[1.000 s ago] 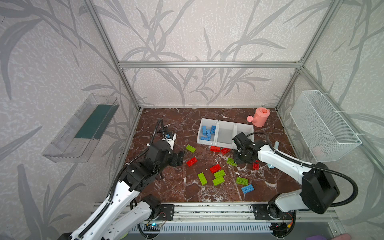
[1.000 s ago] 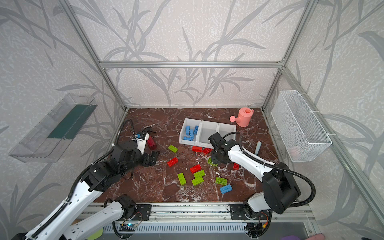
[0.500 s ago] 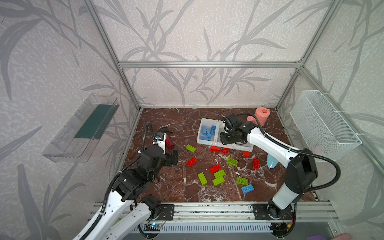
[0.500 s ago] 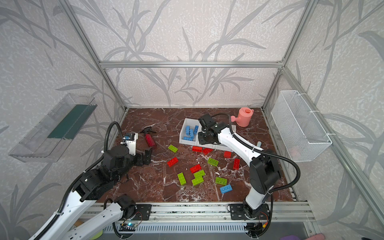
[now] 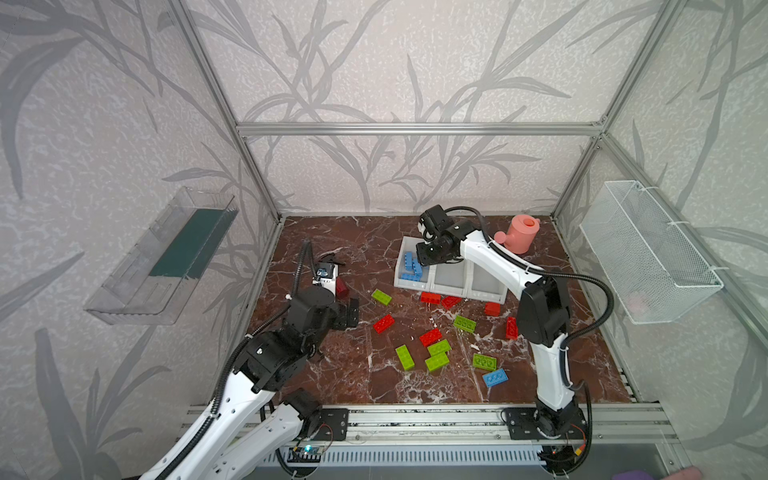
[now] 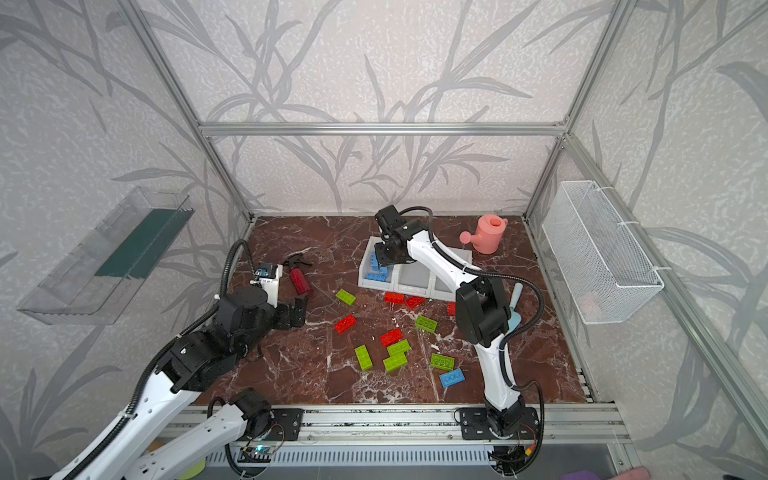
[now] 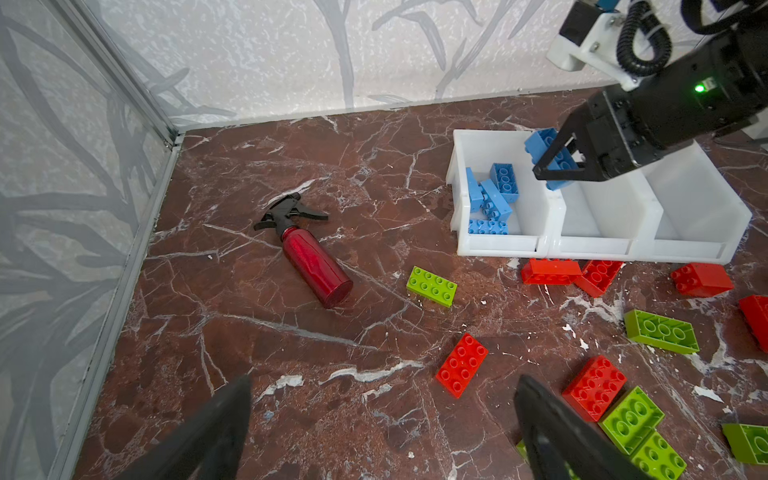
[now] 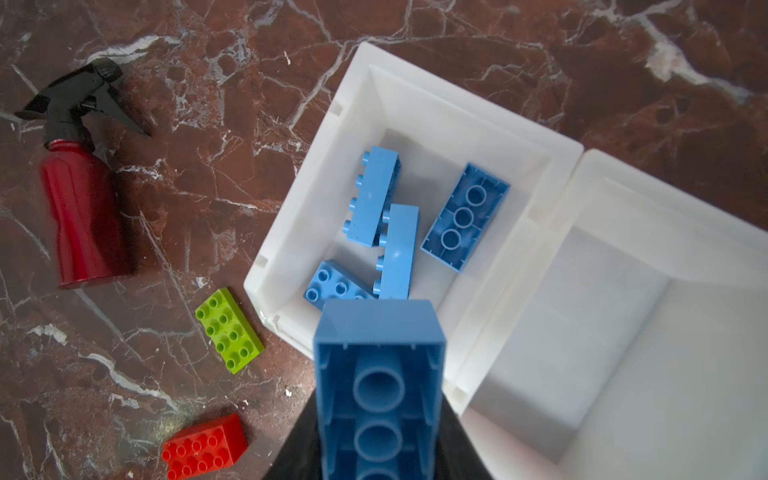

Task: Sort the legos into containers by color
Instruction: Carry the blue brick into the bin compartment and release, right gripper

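Observation:
The containers (image 5: 451, 277) are three joined white bins at the back of the marble floor. Several blue legos (image 8: 386, 216) lie in the leftmost bin. Above that bin hangs my right gripper (image 5: 426, 257), shut on a blue lego (image 8: 378, 374) held with its hollow underside toward the wrist camera. My left gripper (image 7: 382, 386) is open and empty, high over bare floor at the left. Red, lime green and one blue lego (image 5: 495, 377) lie scattered in front of the bins, such as a green one (image 5: 381, 297) and a red one (image 5: 383, 323).
A red spray bottle (image 7: 311, 257) lies on the floor just beyond my left gripper. A pink watering can (image 5: 521, 233) stands to the right of the bins. A wire basket (image 5: 648, 257) hangs on the right wall and a clear tray (image 5: 166, 257) on the left wall.
My right gripper has carried the blue lego from the floor in front of the bins up and left to above the leftmost bin. My left arm has barely moved.

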